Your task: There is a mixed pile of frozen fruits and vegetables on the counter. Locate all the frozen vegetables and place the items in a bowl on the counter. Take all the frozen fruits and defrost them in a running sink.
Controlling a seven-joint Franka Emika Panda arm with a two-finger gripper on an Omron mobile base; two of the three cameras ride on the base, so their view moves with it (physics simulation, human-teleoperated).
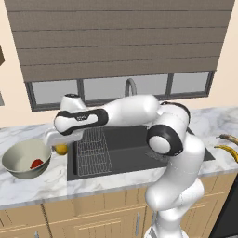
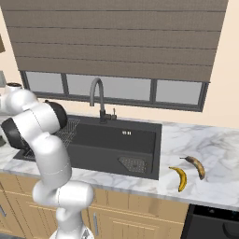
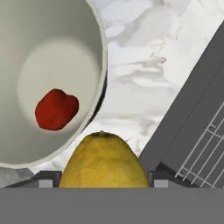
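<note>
The yellow-orange vegetable [image 3: 103,160] sits between the two dark finger tips of the end effector [image 3: 100,181], which stand on either side of it and look closed on it; from the left base view the piece [image 1: 61,149] hangs just beside the bowl's rim, over the strip of desk between the bowl and the sink. It is not yet inside the bowl. The red vegetable [image 3: 56,109] already lies on the pale floor of the bowl [image 3: 98,52], so one of the two vegetables appears done, and the second seems to be on its way.

Beyond that, the sink [image 2: 112,140] stands dry as far as the pictures show: no water is visible under the tap [image 2: 98,95], and only the wire rack [image 1: 93,151] and the strainer [image 2: 133,164] lie in it. The two bananas [image 2: 179,178] rest on the desk [image 2: 205,144] to the right of the basin, near each other and well apart from the arm. By this reading the fruit half of the task is untouched, and the running water as well.
</note>
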